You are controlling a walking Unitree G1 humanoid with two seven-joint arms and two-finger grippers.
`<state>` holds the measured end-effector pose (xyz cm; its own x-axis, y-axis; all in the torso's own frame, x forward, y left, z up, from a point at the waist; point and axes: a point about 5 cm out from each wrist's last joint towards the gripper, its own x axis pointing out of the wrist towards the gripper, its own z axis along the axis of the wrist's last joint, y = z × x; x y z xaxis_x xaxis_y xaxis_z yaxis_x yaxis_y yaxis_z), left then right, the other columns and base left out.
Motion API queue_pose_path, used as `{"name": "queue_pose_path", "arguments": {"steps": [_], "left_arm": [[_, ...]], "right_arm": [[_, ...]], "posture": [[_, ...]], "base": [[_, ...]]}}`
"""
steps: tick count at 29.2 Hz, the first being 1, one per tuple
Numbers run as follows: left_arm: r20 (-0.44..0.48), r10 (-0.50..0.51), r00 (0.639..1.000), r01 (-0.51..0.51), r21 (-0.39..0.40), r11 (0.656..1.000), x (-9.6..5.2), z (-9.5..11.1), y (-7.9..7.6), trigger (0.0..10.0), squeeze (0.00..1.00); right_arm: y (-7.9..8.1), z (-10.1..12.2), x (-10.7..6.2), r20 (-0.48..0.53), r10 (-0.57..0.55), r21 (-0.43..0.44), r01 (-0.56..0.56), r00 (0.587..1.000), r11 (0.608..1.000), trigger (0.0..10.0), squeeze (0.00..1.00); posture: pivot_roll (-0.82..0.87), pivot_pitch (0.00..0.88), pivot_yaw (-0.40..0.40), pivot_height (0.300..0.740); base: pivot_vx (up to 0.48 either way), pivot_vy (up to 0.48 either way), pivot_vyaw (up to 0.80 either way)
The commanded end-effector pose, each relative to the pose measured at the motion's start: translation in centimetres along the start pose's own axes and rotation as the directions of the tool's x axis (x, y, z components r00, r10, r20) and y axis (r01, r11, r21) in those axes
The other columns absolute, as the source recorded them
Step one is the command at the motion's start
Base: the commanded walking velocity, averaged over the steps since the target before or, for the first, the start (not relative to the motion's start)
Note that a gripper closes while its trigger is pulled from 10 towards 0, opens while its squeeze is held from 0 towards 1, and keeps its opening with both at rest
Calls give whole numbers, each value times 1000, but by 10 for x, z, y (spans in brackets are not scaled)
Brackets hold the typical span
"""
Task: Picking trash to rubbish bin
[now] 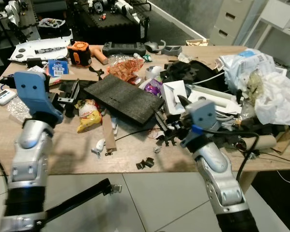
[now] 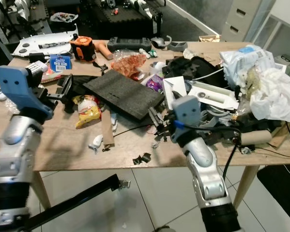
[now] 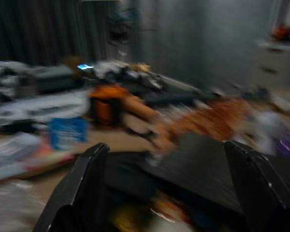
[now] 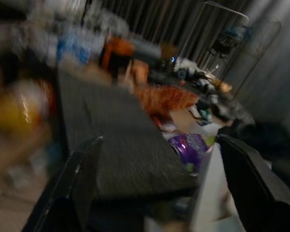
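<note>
Nearest me, the tiled floor (image 1: 149,193) lies below the table's front edge, with a black bar (image 1: 77,200) slanting across it under the left arm. The table (image 1: 72,154) has a strip of bare wood along its near edge, widest toward the left corner; a few black scraps (image 1: 145,163) and a white scrap (image 1: 99,146) lie on it close to the edge. The left gripper (image 3: 169,193) is raised over the table's left part, beside the dark mat (image 1: 124,99), its two fingers (image 3: 82,188) spread wide with nothing between them. The right gripper (image 4: 154,188) is raised over the table near the mat's right corner, its fingers (image 4: 251,183) also wide apart and empty, pointing along the mat toward a purple wrapper (image 4: 190,145). Both wrist views are blurred, but neither fingertip touches anything. Just left of the mat lies a yellow snack bag (image 1: 89,116), and a brown card strip (image 1: 107,133) lies in front of the mat. Behind the mat sits an orange wrapper (image 1: 125,67), with an orange tool (image 1: 81,53) and a blue packet (image 1: 57,66) further left. Right of the mat the table is packed to its edge with a white box (image 1: 174,94), black parts and cables, and a heap of white plastic bags (image 1: 266,82) at the far right corner. Beyond the table stand white drawers (image 1: 232,19).
</note>
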<state>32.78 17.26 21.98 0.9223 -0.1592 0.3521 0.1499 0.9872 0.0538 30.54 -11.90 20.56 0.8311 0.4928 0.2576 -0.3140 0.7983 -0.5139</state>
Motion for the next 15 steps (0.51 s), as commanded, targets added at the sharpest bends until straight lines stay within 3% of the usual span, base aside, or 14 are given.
{"name": "queue_pose_path", "arguments": {"steps": [1, 3, 7, 10, 15], "left_arm": [[-84, -107, 991, 108, 13, 994, -4, -17, -28, 10000, 0], [-93, -127, 988, 127, -3, 992, -4, -19, -34, 10000, 0], [-98, -187, 977, 190, 14, 982, -2, -23, -50, 10000, 0], [-96, -181, 979, 183, 17, 983, -1, -23, -47, 10000, 0], [-97, -172, 980, 176, 33, 984, -2, -22, -42, 10000, 0]], "right_arm": [[-7, -6, -2, -79, -13, -137, 2, 997, 991, 10000, 1000], [-12, -8, -4, -103, -36, -150, 20, 994, 989, 10000, 1000], [-30, -21, -15, -270, -125, -212, 68, 955, 975, 10000, 1000], [-38, -24, -24, -327, -162, -158, 115, 931, 981, 10000, 1000], [-47, -21, -32, -349, -172, -190, 110, 921, 976, 10000, 1000]], "posture": [[-60, 144, -2, 740], [-60, 144, -2, 740], [-63, 135, 0, 740], [-64, 130, 0, 740], [-63, 124, -8, 740]], "base": [[0, 0, 0], [0, 0, 0], [0, 0, 0], [0, 0, 0], [0, 0, 0]]}}
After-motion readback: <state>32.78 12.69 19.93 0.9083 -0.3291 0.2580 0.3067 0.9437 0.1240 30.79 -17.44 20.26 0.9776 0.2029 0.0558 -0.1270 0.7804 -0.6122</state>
